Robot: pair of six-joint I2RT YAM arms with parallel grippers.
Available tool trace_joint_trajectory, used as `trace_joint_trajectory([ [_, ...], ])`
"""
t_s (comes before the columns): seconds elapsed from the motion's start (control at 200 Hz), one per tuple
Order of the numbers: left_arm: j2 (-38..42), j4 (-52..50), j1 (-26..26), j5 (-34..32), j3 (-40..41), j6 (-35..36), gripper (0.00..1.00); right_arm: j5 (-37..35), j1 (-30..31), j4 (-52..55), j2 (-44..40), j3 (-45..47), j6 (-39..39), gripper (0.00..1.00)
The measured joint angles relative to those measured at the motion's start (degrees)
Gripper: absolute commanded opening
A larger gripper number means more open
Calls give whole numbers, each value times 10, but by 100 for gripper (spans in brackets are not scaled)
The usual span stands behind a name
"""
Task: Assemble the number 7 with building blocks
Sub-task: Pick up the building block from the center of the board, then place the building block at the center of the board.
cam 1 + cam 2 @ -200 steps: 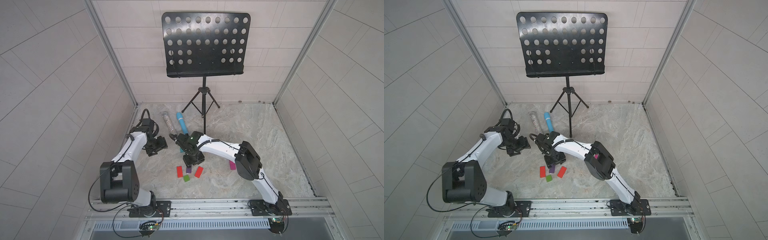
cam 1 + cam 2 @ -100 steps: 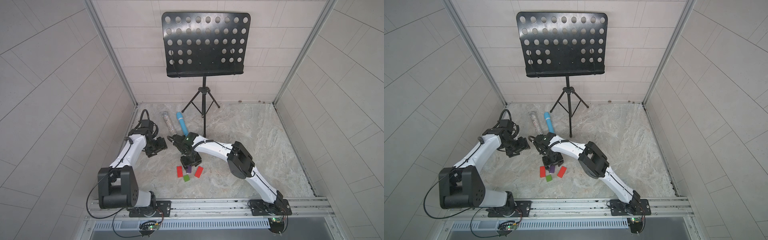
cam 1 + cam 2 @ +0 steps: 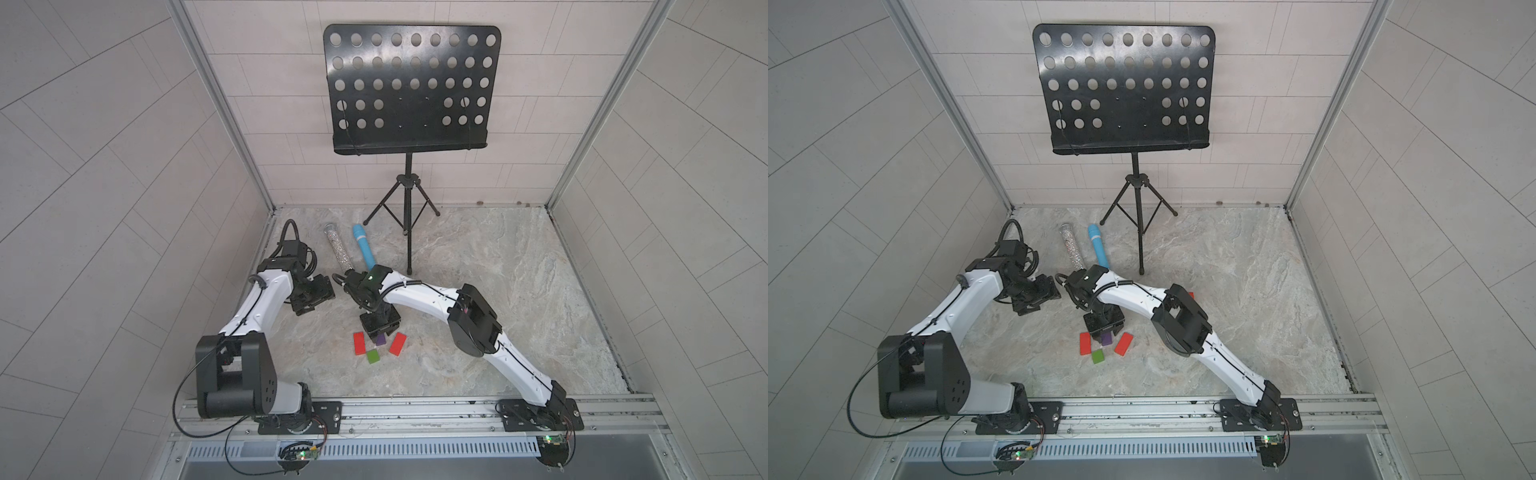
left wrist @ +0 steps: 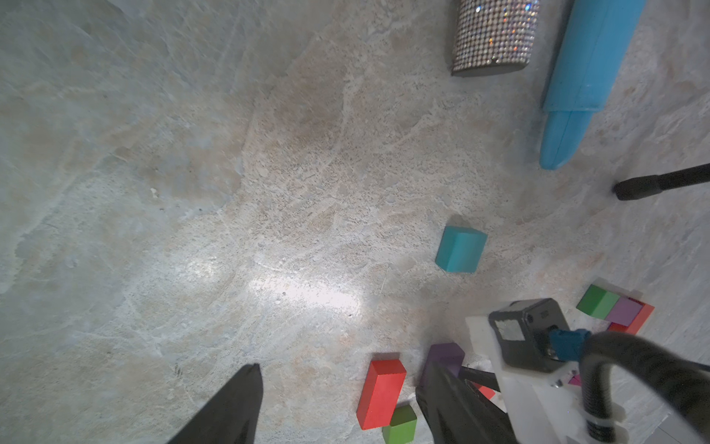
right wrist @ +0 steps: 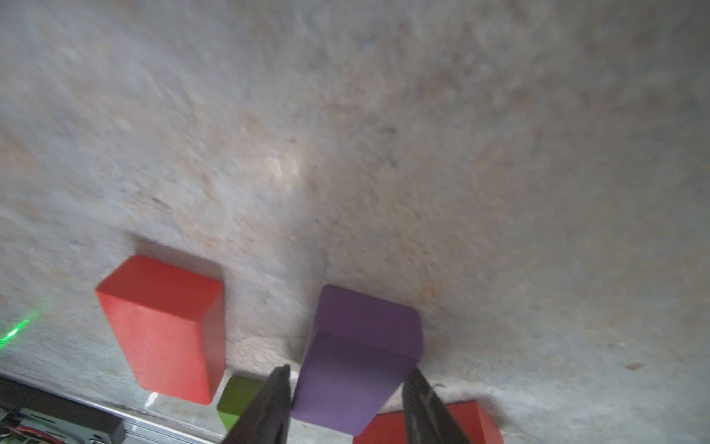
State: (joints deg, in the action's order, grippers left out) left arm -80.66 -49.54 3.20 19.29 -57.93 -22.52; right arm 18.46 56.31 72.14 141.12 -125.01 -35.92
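In both top views a loose cluster of building blocks lies on the marble floor: a red block (image 3: pixel 359 343), a green square (image 3: pixel 372 356), a purple block (image 3: pixel 381 340) and another red block (image 3: pixel 397 343). My right gripper (image 3: pixel 380 328) stands over this cluster. In the right wrist view its fingers press both sides of the purple block (image 5: pixel 357 357), so the right gripper (image 5: pixel 349 371) is shut on it. My left gripper (image 3: pixel 311 295) hovers to the left, open and empty (image 4: pixel 342 365). A teal block (image 4: pixel 460 249) and a green, lilac and red group (image 4: pixel 597 301) lie farther off.
A black music stand (image 3: pixel 409 232) stands on its tripod at the back middle. A blue microphone (image 3: pixel 363 251) and a glittery silver tube (image 3: pixel 338 249) lie behind the grippers. Tiled walls close three sides, and a metal rail (image 3: pixel 415 409) runs along the front.
My right gripper has come down over the purple block and closed on its sides, and the right arm's elbow has swung left. The left arm has barely moved.
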Motion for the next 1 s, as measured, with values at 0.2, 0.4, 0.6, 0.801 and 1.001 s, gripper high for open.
trace_joint_trajectory([
  [0.2, 0, 0, 1, 0, 0, 0, 74, -9, -2, 5, 0, 0, 17, 30],
  [0.4, -1, 0, 1, 0, 0, 0, 74, -16, -22, -1, -6, 0, 51, 29],
  [0.6, -19, 5, 2, 14, -11, -4, 74, -23, -97, -3, -30, -21, 109, 27],
  [0.801, -64, 18, -3, 64, -31, -9, 74, -63, -147, -5, -32, -56, 242, 27],
  [1.001, -111, 24, -15, 101, -55, -10, 73, -52, -144, -22, -32, -48, 330, 26],
])
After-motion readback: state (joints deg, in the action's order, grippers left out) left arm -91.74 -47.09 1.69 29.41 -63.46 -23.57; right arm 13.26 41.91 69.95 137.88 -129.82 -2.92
